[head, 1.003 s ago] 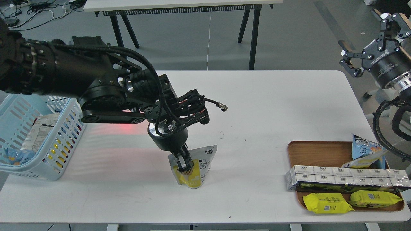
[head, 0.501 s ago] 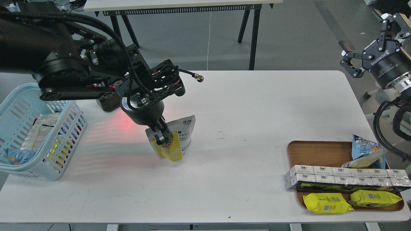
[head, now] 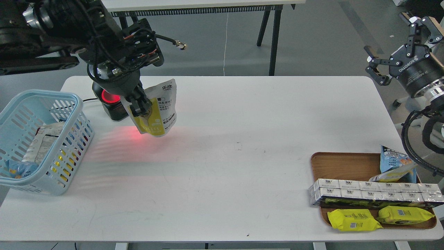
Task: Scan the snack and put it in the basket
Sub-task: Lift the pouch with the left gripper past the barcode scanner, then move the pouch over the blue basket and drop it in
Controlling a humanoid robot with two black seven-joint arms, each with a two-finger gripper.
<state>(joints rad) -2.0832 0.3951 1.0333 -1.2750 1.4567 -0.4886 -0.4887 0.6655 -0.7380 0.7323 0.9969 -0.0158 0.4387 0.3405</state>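
My left gripper (head: 141, 108) is shut on the snack (head: 160, 108), a silver-white and yellow pouch with its black-text back toward me. It holds the pouch above the table, right next to the black scanner (head: 111, 104) that glows red. The light blue basket (head: 41, 104) stands at the table's left edge, to the left of the scanner, with several packs inside. My right gripper (head: 390, 52) is open and empty, raised off the table's far right corner.
A brown wooden tray (head: 341, 165) at the front right holds a blue chip bag (head: 393, 166), a row of silver-white boxes (head: 374, 192) and two flat yellow packs (head: 353, 219). A red glow lies on the white table (head: 242, 139) by the scanner.
My left gripper has lifted the snack from the table's middle and carried it up and to the left, to the scanner. The right arm has barely moved.
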